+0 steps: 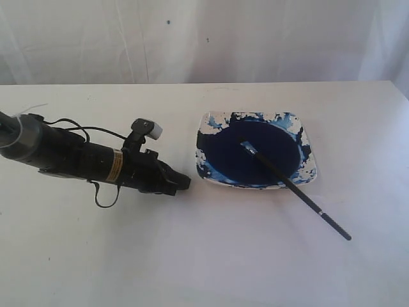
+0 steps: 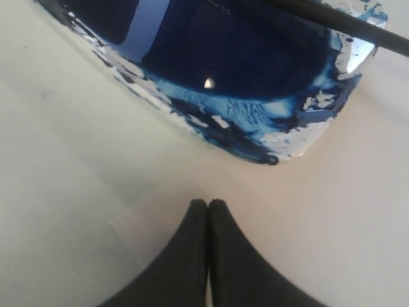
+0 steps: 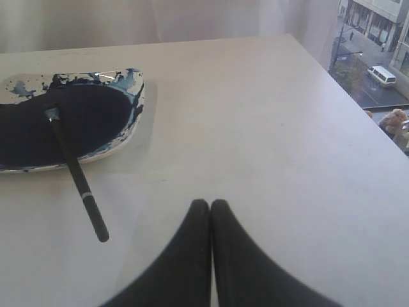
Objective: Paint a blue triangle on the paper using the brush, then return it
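The brush (image 1: pixel 294 187) lies with its bristle tip in the dark blue paint of the white dish (image 1: pixel 311 153), its black handle sticking out over the near right rim onto the white surface. I cannot tell the paper apart from the white table top (image 1: pixel 211 256). No blue triangle is in view. My left gripper (image 1: pixel 187 183) hovers just left of the dish, shut and empty; its wrist view shows the fingertips (image 2: pixel 208 201) pressed together near the dish rim (image 2: pixel 300 144). My right gripper (image 3: pixel 210 202) is shut on nothing, to the right of the brush (image 3: pixel 77 176) and dish (image 3: pixel 137 96); it is outside the exterior view.
A wrinkled white curtain (image 1: pixel 192 38) hangs behind the table. In the right wrist view the table's edge (image 3: pixel 348 102) runs beside a window onto a street (image 3: pixel 377 70). A faint clear patch (image 2: pixel 137 224) lies on the surface by the left fingertips.
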### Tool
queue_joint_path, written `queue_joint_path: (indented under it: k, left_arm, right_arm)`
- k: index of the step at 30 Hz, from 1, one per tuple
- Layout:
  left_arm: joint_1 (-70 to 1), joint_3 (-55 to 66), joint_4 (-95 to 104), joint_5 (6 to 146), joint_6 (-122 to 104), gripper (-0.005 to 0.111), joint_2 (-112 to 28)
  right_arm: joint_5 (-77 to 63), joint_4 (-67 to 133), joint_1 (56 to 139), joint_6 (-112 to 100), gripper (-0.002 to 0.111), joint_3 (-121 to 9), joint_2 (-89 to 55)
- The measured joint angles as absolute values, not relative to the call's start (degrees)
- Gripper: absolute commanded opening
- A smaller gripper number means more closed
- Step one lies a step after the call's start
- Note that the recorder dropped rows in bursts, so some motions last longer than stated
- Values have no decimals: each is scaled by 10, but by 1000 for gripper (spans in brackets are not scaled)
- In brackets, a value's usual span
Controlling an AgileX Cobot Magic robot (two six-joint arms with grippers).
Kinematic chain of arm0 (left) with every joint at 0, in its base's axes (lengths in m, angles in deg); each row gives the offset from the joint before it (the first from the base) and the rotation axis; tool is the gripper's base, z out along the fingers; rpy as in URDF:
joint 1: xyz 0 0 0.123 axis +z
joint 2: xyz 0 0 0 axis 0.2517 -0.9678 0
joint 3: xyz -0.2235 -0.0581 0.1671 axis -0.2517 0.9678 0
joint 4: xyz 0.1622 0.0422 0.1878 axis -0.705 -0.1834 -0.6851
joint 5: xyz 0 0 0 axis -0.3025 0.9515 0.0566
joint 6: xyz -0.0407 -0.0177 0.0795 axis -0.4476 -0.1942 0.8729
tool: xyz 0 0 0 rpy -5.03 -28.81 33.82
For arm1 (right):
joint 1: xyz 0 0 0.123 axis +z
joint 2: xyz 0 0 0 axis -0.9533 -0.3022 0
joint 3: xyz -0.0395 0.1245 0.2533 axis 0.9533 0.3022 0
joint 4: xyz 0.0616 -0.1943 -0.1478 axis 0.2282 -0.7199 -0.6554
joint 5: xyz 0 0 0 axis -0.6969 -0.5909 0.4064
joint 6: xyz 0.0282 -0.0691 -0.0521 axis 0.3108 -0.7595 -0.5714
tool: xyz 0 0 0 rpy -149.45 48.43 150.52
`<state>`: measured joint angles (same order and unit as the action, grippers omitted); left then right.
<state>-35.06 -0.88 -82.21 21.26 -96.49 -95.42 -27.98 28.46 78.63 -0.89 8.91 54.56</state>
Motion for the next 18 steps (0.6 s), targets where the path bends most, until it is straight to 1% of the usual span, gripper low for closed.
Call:
queue_joint_path:
  k: [18]
  left_arm:
    - [-351,-9,-822,222,-966,0,-954]
  right_arm:
    - [-280,285,786,-9,0,89,546]
